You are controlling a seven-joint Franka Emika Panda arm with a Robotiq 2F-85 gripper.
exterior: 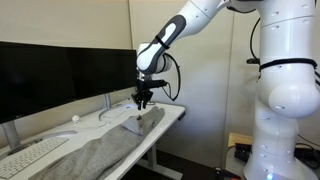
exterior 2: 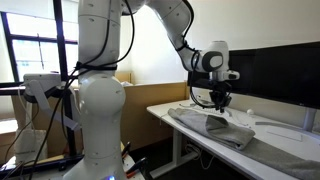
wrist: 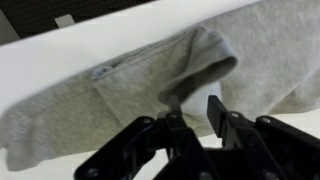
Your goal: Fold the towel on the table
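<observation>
Grey-brown fuzzy towel (wrist: 120, 95) on smooth white table (wrist: 50, 55), 1 fold below partly open pincer (wrist: 195, 108).

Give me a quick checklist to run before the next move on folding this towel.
1. Tool above the towel's end near the table corner: ok.
2. Tool's hold on the cloth: none; fingers sit close beside a raised flap in the wrist view.
3. Flap turned over onto the towel: ok.
4. Keyboard apart from the towel: ok.
5. Monitors stand behind the towel, apart from it: ok.
</observation>
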